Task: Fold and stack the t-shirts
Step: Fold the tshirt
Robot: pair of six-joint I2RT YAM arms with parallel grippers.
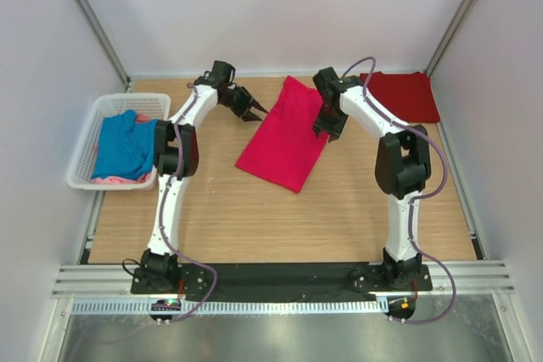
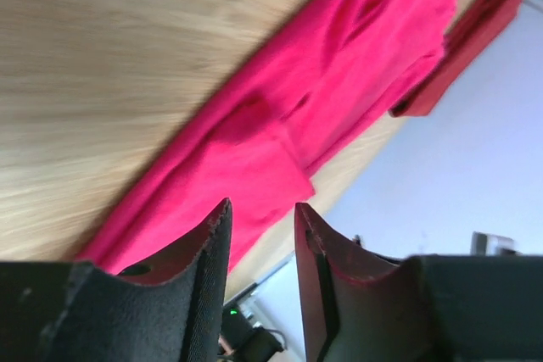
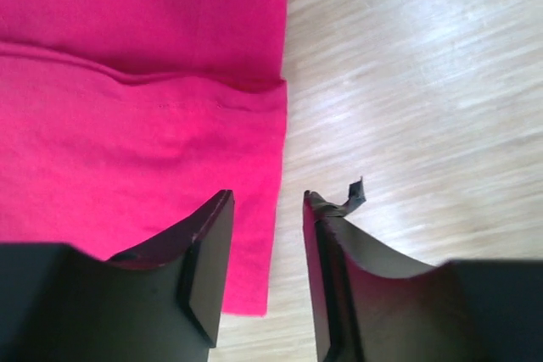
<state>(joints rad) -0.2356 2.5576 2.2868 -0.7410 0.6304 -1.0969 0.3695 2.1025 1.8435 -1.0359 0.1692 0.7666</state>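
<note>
Wooden desk, folded pinkish-red t-shirt.
Both narrowly parted, empty: shirt ahead of left gripper, beneath right gripper.

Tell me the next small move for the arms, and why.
Probably lower the left gripper and right gripper onto the far end of the pinkish-red t-shirt and pinch its corners, to fold it in half. Both stand open, holding nothing, and the shirt lies as a long strip, longer than the folded dark red t-shirt.
</note>
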